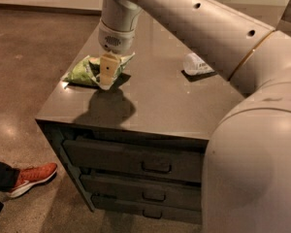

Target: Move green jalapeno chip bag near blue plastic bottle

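Gripper (107, 73) position?
— Down on the crumpled light-green foil chip bag (81, 73), at the bag's three o'clock end. Clamped or spread, I cannot tell.
— And the bag itself?
— Lying on the grey counter (155, 106), at its nine o'clock side, near the edge.
— The small clear plastic bottle (198, 64)?
— On its side at three o'clock from the bag, well apart, its far end hidden behind the pale robot arm (199, 18).
— Anything else?
— Below, dark drawers (155, 166), and an orange shoe (31, 177) on the floor at seven o'clock.
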Available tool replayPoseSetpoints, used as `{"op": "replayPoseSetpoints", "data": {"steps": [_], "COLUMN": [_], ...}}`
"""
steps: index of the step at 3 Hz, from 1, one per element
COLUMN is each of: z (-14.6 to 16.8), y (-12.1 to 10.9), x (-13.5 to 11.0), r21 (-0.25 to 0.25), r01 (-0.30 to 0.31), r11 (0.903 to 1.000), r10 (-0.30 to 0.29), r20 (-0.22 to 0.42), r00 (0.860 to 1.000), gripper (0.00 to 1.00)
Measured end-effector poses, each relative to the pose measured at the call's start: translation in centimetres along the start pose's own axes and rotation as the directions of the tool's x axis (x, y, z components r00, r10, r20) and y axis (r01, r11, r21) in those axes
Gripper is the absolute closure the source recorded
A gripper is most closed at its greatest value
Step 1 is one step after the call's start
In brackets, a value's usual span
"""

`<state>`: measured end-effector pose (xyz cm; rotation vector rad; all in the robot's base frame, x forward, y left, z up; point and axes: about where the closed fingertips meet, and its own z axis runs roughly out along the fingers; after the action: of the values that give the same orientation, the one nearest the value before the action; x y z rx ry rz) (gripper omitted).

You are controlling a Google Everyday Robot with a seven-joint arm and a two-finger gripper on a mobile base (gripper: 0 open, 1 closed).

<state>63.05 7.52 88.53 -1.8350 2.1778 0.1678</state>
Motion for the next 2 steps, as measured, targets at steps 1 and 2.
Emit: {"op": "replayPoseSetpoints", "data": {"steps": [1,2], "z": [0.4,-0.4], "y": [0.0,-0.5], "x": [-0.2,0.8], "r21": [-0.019,-0.007], "r01": [0.027,0.045], "r11": [0.9995,0.999], "r10": [-0.027,-0.044], "r20": [0.007,0.004], "r00": [1.0,0.999], "gripper": [0.51,0.73]}}
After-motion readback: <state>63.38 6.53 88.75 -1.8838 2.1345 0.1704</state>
